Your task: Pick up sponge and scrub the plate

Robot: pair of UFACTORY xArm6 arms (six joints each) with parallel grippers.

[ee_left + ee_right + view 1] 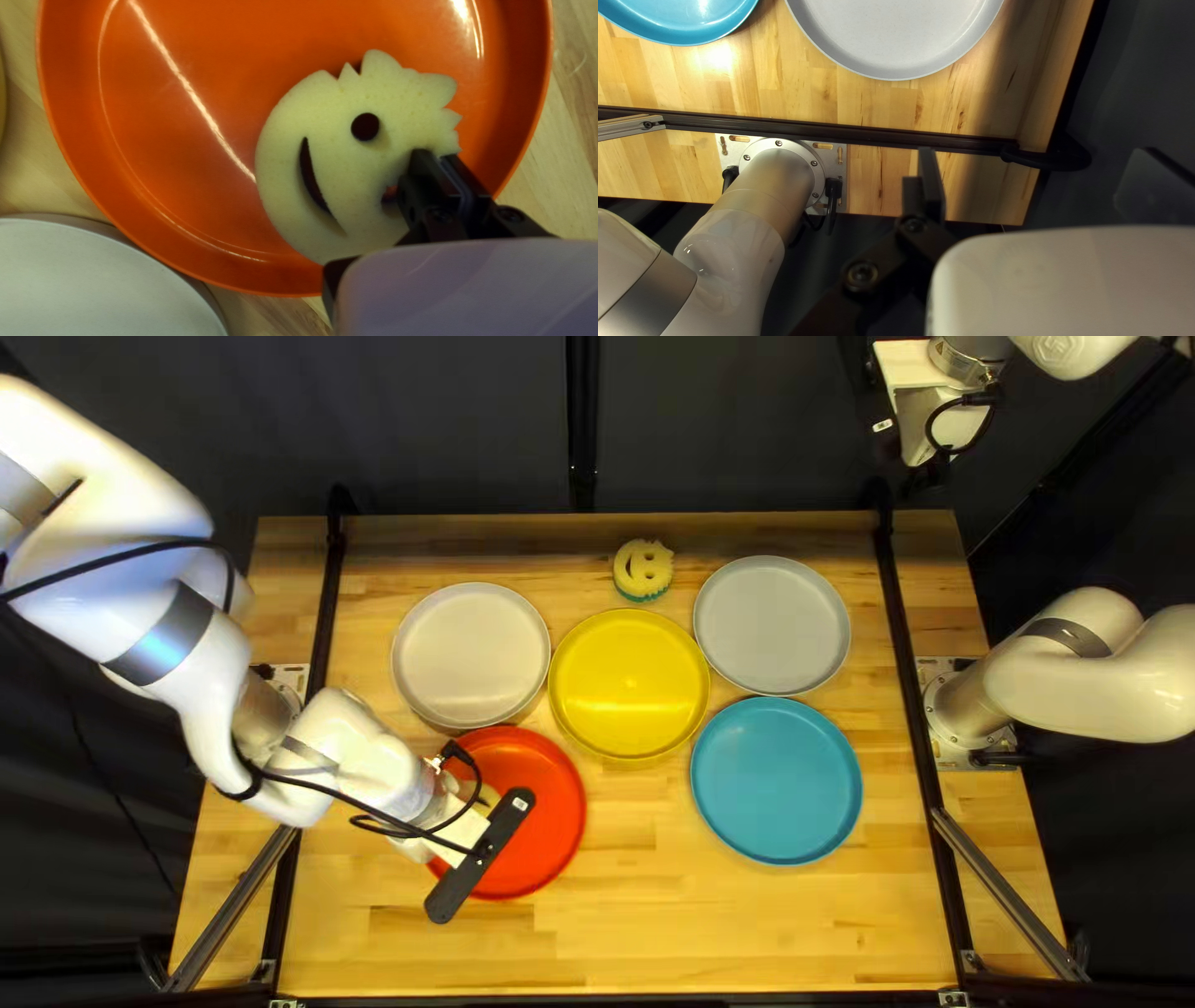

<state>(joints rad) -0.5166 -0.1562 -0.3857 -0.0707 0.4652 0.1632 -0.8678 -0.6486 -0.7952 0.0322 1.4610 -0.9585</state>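
Inside the red plate (pixel 180 124), towards one side of its floor, lies your sponge (pixel 330 162), its jagged edge pinched between your left fingers (pixel 423 171), close by one eye hole (pixel 389 194). Most of the foam sits to one side of that grip, with the smiling mouth (pixel 314 180) facing away from the fingers. Beyond the mouth you have the wider stretch of bare plate, so judge your scrubbing stroke that way. You can't tell how firmly the underside meets the plate. Held by one edge, the sponge may swivel or fold as you push. Your left arm (pixel 162 610) is the nearer; your right fingers (pixel 934 186) are spread, with nothing held, well apart from the red plate.
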